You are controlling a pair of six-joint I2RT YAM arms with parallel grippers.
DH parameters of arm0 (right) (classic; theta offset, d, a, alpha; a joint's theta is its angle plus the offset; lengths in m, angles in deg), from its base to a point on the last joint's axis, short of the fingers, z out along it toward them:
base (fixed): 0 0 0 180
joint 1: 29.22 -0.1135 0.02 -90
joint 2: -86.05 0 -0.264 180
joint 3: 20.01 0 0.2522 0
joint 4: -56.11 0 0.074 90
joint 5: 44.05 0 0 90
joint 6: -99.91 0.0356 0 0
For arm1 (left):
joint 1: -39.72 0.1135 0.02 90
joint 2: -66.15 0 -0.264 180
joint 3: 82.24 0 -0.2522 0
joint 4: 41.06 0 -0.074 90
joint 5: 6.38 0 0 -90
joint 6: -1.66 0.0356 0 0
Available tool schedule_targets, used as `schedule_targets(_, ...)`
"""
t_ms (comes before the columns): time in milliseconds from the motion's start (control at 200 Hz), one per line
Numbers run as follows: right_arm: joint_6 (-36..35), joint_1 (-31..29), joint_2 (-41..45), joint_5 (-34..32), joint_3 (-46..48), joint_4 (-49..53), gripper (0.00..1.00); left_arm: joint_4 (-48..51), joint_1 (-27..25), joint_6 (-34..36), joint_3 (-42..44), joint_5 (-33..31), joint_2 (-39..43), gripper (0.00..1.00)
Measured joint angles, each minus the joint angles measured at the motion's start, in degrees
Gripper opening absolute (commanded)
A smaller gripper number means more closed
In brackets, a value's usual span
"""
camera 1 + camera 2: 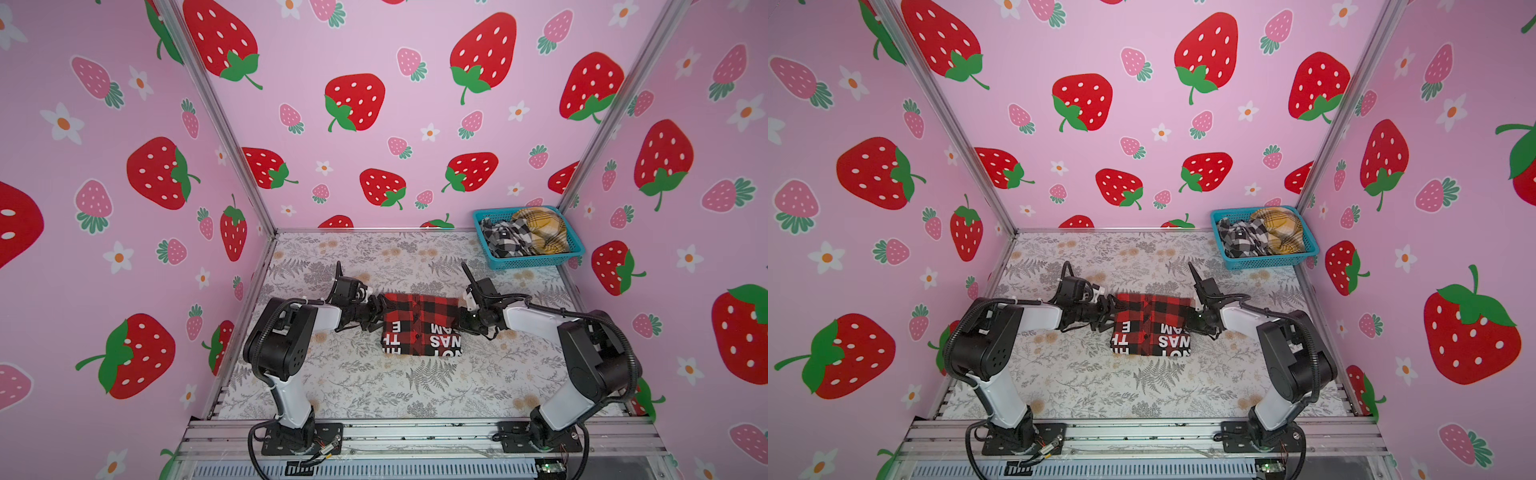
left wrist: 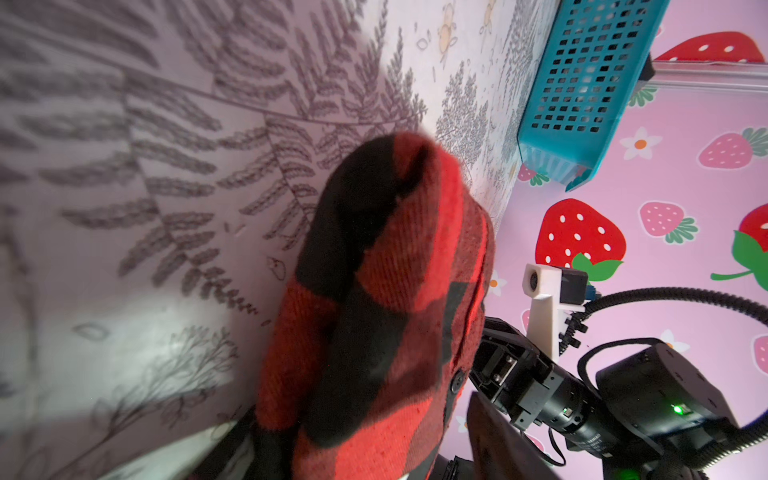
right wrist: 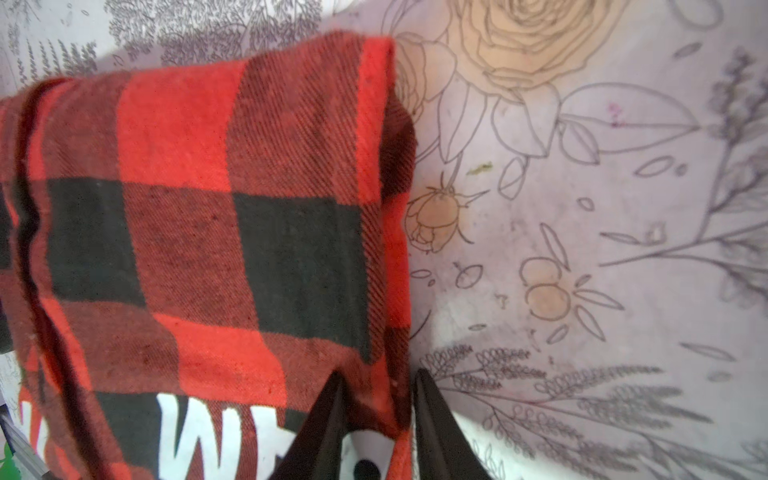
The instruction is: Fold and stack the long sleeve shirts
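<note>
The floral desk (image 1: 374, 386) carries the folded red-and-black shirt (image 1: 419, 324) at centre frame in both top views. To the upper right, a turquoise basket (image 1: 536, 262) holds the black-and-white shirt (image 1: 505, 239) and the mustard shirt (image 1: 542, 230). The right tool (image 3: 379, 374) pinches the folded shirt's right edge. The left tool (image 1: 376, 309) meets its left edge, and I cannot tell its grip.

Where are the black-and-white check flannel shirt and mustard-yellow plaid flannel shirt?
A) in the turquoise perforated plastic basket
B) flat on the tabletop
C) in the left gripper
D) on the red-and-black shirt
A: the black-and-white check flannel shirt and mustard-yellow plaid flannel shirt lie bunched side by side inside the turquoise perforated plastic basket.
</note>
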Motion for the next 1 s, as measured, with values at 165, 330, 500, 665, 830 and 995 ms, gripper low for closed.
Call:
schedule_targets(165,0.02,0.0,-0.55,0.61,-0.13,-1.11,0.31,-7.21,-0.28,-3.21,1.75,2.25,-1.64,0.71)
schedule_targets(330,0.0,0.04,-0.87,1.05,-0.33,-1.51,0.31,-11.45,-0.81,-4.37,2.36,3.3,-2.6,0.71)
schedule_targets(500,0.02,0.24,-1.09,1.62,-0.5,-1.64,0.31,-13.33,-1.44,-5.18,2.43,3.39,-3.23,0.68)
schedule_targets(665,0.02,0.24,-1.29,1.75,-0.72,-1.64,0.3,-14.51,-2.03,-5.49,2.43,3.41,-3.91,0.62)
schedule_targets(830,0.02,0.24,-1.29,1.79,-0.72,-1.64,0.3,-15.56,-2.14,-6.38,2.47,3.74,-4.72,0.56)
schedule_targets(995,0.02,0.24,-1.29,1.79,-0.74,-1.64,0.3,-16.83,-2.23,-7.02,2.69,4.02,-5.35,0.53)
